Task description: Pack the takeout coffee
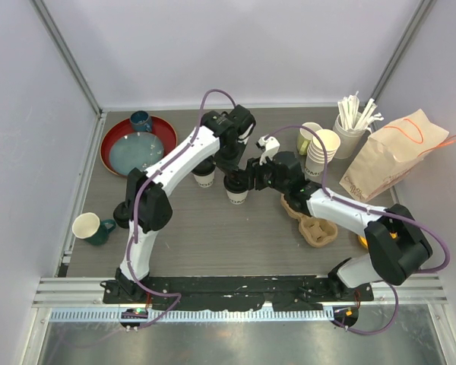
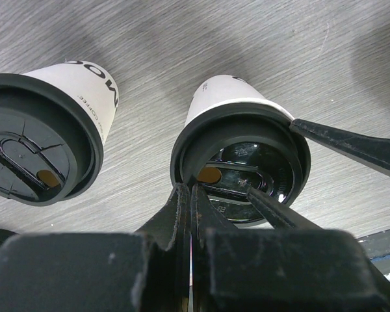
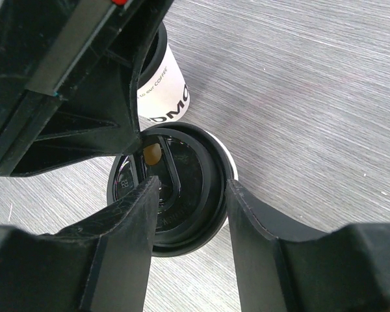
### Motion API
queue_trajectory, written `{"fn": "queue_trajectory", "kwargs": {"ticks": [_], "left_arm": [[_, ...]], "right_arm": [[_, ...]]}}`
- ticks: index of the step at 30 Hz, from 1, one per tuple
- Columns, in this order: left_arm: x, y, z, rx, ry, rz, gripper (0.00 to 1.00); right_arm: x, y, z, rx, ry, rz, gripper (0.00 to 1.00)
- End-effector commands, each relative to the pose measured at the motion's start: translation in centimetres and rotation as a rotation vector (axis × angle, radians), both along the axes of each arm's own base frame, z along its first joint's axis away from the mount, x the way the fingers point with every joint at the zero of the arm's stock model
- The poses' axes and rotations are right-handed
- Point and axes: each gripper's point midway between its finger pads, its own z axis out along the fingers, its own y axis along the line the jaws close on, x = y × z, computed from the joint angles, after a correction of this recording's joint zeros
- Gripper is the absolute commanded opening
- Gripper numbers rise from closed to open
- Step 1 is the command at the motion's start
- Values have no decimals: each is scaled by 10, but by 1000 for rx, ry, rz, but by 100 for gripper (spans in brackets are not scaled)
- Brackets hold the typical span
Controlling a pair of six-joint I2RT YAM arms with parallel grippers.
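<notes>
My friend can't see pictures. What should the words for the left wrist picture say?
Shut left fingers meet the near rim of a black-lidded paper cup on a grey table. A right finger reaches the lid's right edge, and a second lidded cup stands at the picture's left.

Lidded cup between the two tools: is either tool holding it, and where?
No firm hold shows. The left tool is shut, its tips on the lid's near rim; the right tool stands open astride the lid's edge.
</notes>
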Motion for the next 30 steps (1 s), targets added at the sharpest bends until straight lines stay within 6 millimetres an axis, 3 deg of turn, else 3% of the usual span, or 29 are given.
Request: {"fn": "queue_trajectory", "kwargs": {"ticks": [1,11,14,17,23,30], "left_arm": [[-1,10,11,-30,-6,15,0],[6,6,12,-63,-24,11,0],[4,4,10,-71,-10,8,0],[-1,2,5,-78,12,3,0],[-7,-4,-6,-103,55,-5,0],[-12,-6,-13,-117,78,-10,0]], "right_arm": [[3,2,-6,-28,9,8,51],[2,-1,-24,-52,40,-1,44],[-2,-5,-31,-64,50,-7,38],[-7,-11,-37,-71,59,-18,38],[-21,-23,-63,-87,104,-39,38],[-29,-35,-86,-127,133,-67,28]]}}
